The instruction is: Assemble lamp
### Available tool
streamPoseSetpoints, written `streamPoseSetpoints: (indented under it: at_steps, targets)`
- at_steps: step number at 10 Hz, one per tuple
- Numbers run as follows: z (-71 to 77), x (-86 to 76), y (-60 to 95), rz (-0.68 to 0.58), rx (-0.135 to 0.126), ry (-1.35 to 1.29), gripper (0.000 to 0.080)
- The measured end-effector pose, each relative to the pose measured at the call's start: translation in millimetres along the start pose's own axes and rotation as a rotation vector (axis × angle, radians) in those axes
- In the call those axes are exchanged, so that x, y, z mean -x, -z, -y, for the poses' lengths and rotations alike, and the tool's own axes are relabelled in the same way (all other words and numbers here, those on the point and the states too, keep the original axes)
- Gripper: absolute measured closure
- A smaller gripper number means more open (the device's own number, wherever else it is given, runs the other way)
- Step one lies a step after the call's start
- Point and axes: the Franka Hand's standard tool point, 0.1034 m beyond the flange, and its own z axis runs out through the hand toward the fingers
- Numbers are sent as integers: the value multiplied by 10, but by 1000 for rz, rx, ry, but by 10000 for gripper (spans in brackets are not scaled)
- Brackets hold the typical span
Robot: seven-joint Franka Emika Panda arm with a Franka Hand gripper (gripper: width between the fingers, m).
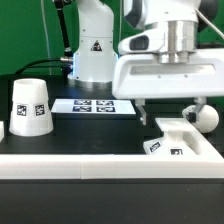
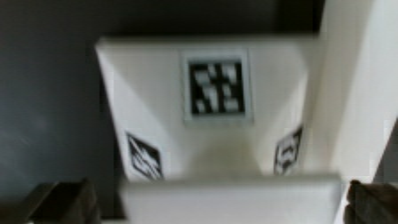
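My fingers [image 2: 54, 200] hang spread wide, holding nothing, over the base [image 1: 182, 140] on the desk [image 1: 75, 132], exterior view's right, near the bulb [image 1: 205, 115]. I'd centre them across its edges before closing.

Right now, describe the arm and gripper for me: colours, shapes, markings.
The arm is glossy white with rounded segments, and its rear body carries a black triangle sticker. A grey cylinder joins the wrist to a boxy white gripper with silver-grey fingers.
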Motion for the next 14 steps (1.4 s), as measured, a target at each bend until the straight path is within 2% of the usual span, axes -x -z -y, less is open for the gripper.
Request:
streamPoseSetpoints:
  at_steps: [3, 4, 5, 6, 7, 9, 11, 14]
  targets:
    - [-23, 358, 333, 14, -3, -1, 101]
    - [16, 447, 374, 17, -5, -17, 101]
    - [163, 554, 415, 21, -12, -22, 101]
    - [410, 616, 418, 23, -20, -11, 101]
    - [510, 630, 405, 24, -25, 13, 101]
    - [474, 628, 400, 25, -23, 11, 101]
    - [503, 631, 393, 25, -24, 43, 101]
    - [713, 597, 304, 40, -40, 257, 101]
